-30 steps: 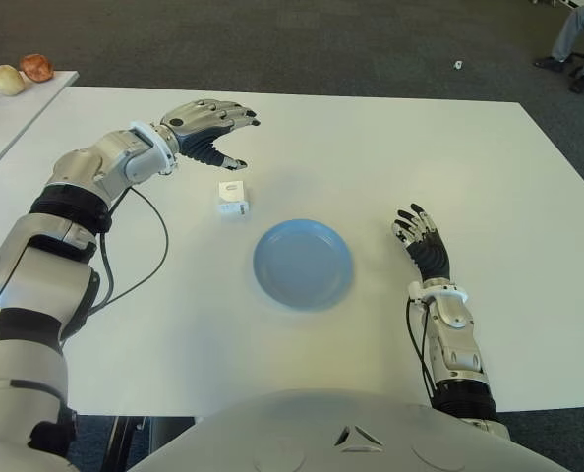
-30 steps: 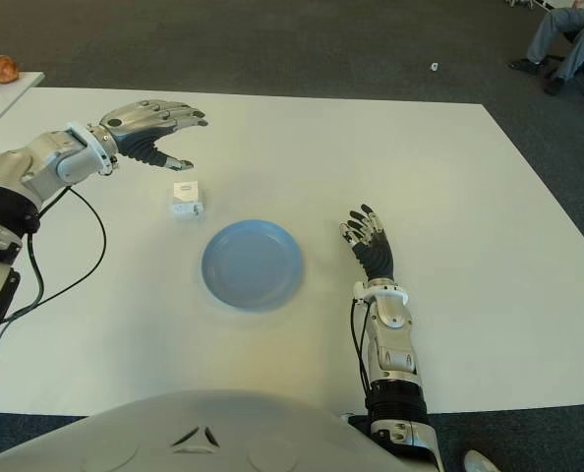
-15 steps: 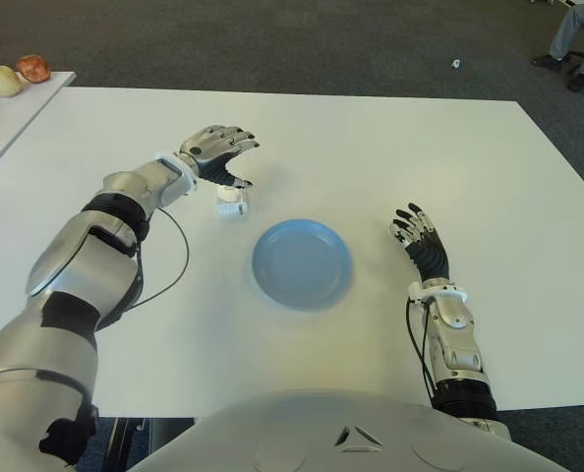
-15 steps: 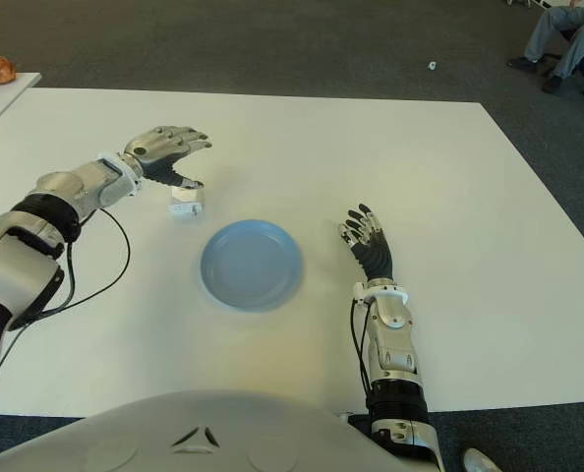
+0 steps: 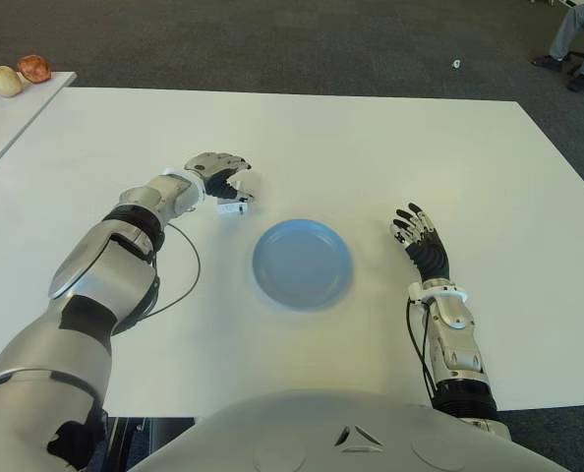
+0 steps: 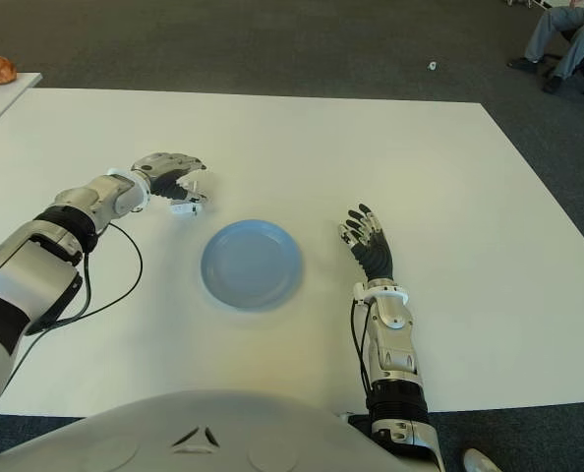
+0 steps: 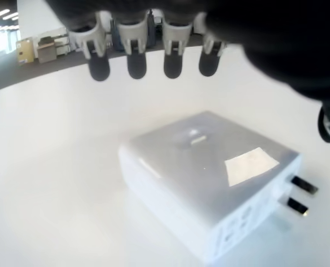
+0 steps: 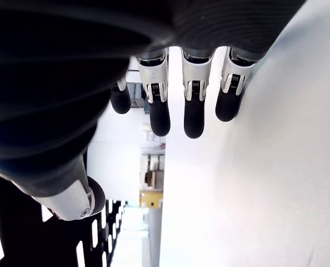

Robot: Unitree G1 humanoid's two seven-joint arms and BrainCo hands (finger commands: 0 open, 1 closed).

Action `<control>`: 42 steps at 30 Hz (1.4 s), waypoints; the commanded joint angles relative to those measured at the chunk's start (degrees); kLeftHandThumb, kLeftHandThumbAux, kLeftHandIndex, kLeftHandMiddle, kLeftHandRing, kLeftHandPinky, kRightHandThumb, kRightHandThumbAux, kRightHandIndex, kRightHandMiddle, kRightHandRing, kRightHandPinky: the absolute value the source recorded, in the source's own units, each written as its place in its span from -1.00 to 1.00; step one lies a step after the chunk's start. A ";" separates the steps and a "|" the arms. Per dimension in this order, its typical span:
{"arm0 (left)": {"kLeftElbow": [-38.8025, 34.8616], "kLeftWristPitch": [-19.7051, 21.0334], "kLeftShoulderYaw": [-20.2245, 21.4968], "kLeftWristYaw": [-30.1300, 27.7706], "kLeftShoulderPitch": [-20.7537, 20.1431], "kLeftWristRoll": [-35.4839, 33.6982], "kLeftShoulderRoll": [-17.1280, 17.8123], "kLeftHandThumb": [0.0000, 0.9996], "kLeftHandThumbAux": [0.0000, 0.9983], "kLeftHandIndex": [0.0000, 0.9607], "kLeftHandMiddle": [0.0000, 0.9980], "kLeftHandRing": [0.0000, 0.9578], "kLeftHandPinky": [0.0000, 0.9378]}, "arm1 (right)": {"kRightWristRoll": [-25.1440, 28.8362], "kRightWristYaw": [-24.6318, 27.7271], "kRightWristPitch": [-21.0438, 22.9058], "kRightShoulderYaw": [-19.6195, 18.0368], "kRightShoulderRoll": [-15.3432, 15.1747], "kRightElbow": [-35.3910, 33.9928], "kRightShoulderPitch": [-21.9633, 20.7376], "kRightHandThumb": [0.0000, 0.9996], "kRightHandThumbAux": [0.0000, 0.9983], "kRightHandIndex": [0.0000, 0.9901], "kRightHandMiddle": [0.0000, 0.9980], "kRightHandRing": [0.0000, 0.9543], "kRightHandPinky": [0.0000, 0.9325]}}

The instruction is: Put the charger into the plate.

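Left eye: left hand [image 5: 218,172] is over the charger [image 5: 233,205] on the white table [image 5: 371,138], fingers curved down around it, not closed on it. Only a sliver of the small white block shows under the fingertips. It lies on the table just beside the far-left rim of the plate [image 5: 302,264], not in it. Plate is round, light blue, smooth, shallow, with nothing in it. Right hand [image 5: 420,241] shows right of the plate, fingers straight and slightly spread, holding nothing.

Right eye: same layout. Charger [image 6: 185,204] peeks out below the left hand [image 6: 169,175], clear of the plate [image 6: 251,264]. Table surface is matte white, dark carpet around it. A seated person's legs [image 6: 559,37] are at the far right corner.

Left wrist: charger [image 7: 209,186] fills the view, a glossy white rounded-edge rectangular block lying flat, small white label on top, two metal prongs [image 7: 298,196] sticking out one end. Four fingertips [image 7: 136,62], black pads with silver-white knuckles, hang beyond it with a visible gap of table between; no contact. Thumb tip is just at the edge near the prongs, contact unclear.

Right wrist: right hand [image 8: 170,105] fingers extended beside bare table, thumb apart, nothing between them.
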 commanded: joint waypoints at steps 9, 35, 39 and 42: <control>1.42 1.29 -0.22 -4.16 2.26 -1.68 -0.57 -0.50 -0.58 -1.00 -1.00 -1.00 -1.00 | 0.66 0.00 0.39 -0.35 0.21 0.45 0.27 -0.90 0.38 -0.94 -0.60 -0.61 -0.67; 0.73 -0.72 -1.70 -7.80 2.87 -2.92 1.56 -0.62 -0.60 -1.00 -1.00 -1.00 -1.00 | 0.51 -0.88 -0.93 -0.92 0.77 1.00 0.07 -0.88 0.45 -0.93 -0.57 -0.57 -0.66; -0.21 -3.30 -2.67 -2.26 5.34 -1.70 3.43 -0.61 -0.54 -1.00 -1.00 -1.00 -1.00 | 0.49 -0.84 -1.48 -0.97 0.64 1.12 0.03 -0.88 0.43 -0.93 -0.57 -0.57 -0.66; -0.63 -4.85 -3.53 2.91 7.45 -0.60 4.67 -0.59 -0.49 -1.00 -1.00 -1.00 -1.00 | 0.53 -0.72 -1.71 -1.04 0.49 1.17 -0.05 -0.88 0.42 -0.93 -0.57 -0.58 -0.67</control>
